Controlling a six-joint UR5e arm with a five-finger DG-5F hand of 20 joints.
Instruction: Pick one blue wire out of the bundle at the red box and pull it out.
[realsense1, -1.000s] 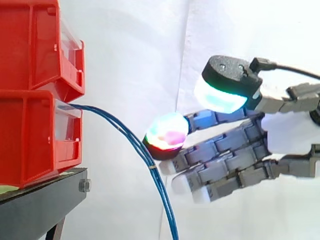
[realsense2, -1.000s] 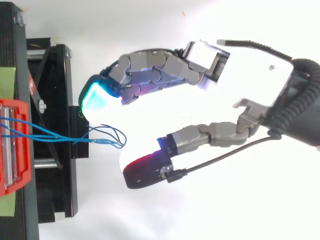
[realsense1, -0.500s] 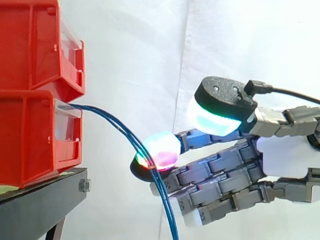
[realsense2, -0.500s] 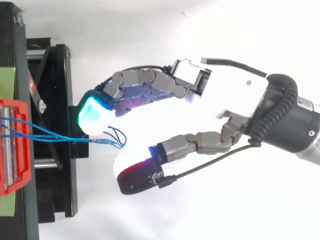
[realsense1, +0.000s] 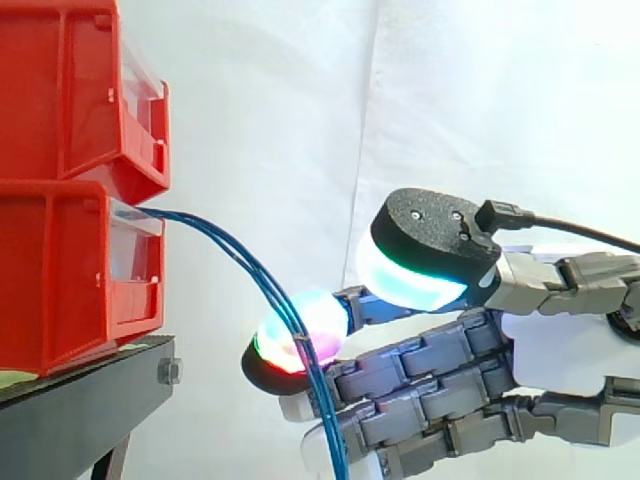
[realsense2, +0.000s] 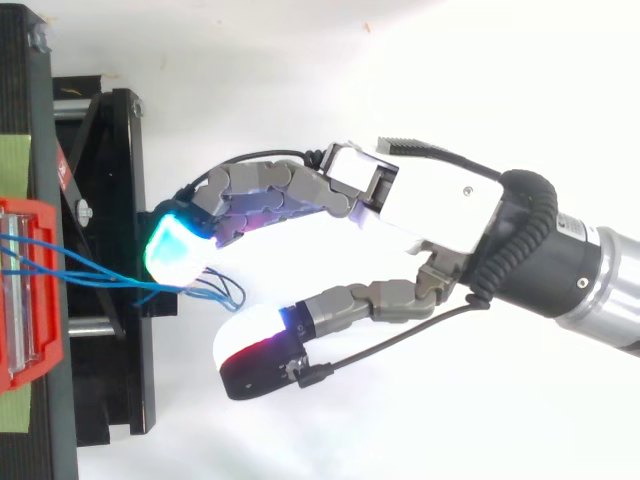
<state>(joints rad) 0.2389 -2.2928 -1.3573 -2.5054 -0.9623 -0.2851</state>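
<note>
two red bins are stacked on a black stand (realsense1: 80, 410) in front of a white curtain (realsense1: 270, 100). the upper red bin (realsense1: 70, 90) sits on the lower red bin (realsense1: 60, 270). a small bunch of thin blue wires (realsense1: 240, 255) comes out at the top front edge of the lower red bin, just over its clear front plate (realsense1: 135, 250). the wires bend out to the right and then hang down past the edge of the stand, close together.

the hand (realsense1: 560, 350) reaches in from the right with its fingers pointing at the bins. the fingers are only a little bent and the thumb is held well apart from them, so the hand is wide open and has nothing in its grip. in the side view the wires run right across the front of one fingertip (realsense1: 322, 322) that glows green and pink. from above, a cyan fingertip lies over the wires, just beside the stand. i cannot tell if it really touches them. the thumb pad (realsense2: 250, 350) is on the other side of the wires, apart from them.
</note>
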